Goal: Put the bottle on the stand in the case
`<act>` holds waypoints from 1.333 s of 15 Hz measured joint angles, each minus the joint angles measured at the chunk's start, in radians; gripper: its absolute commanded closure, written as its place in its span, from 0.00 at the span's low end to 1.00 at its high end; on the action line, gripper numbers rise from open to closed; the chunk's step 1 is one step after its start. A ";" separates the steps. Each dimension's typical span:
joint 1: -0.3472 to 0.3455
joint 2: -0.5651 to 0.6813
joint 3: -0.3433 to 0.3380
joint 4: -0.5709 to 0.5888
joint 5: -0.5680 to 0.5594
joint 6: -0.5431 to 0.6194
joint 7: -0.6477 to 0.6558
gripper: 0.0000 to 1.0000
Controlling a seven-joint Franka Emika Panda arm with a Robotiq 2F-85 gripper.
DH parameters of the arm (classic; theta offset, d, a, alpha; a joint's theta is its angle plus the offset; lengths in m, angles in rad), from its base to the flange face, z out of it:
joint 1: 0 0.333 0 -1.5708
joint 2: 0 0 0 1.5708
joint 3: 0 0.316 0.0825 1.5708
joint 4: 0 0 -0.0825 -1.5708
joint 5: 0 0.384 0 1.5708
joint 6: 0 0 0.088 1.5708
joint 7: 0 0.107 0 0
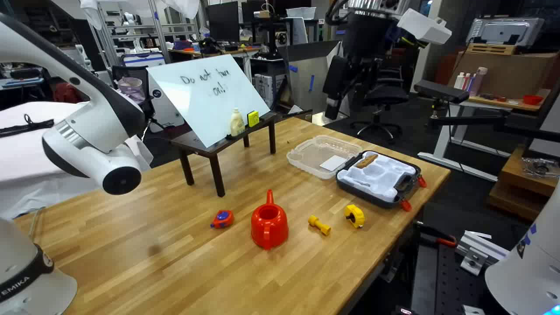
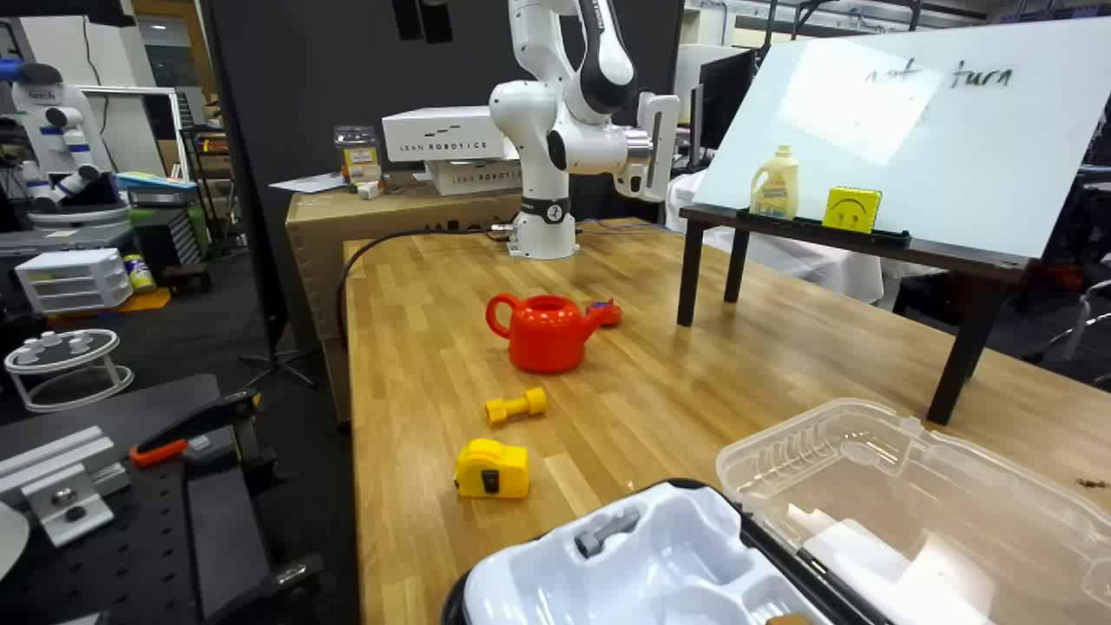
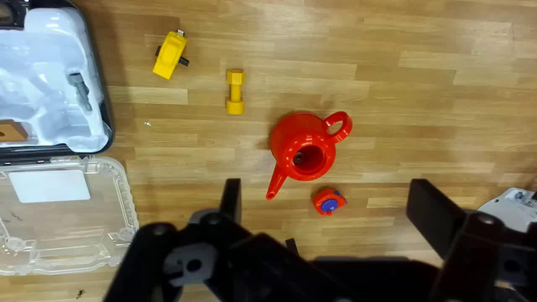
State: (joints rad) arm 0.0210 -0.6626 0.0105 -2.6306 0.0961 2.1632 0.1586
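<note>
Bare wood is spreading broadly over the worktop beside one red watering can; one open case is lying near the worktop's edge, its white lining bearing one grey bolt and one brown block, its clear lid showing one white rectangle; one bottle is standing upright on the dark stand, before the whiteboard and beside one yellow block; one red tape measure is resting just beside the can, and a second, yellow tape measure between the case and one yellow dumbbell-shaped piece; the claw is gaping wide and gripping nothing.
</note>
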 measured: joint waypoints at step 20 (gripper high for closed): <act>-0.004 0.016 0.000 0.005 -0.001 0.001 0.003 0.00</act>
State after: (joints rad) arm 0.0171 -0.6470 0.0105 -2.6260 0.0948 2.1647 0.1616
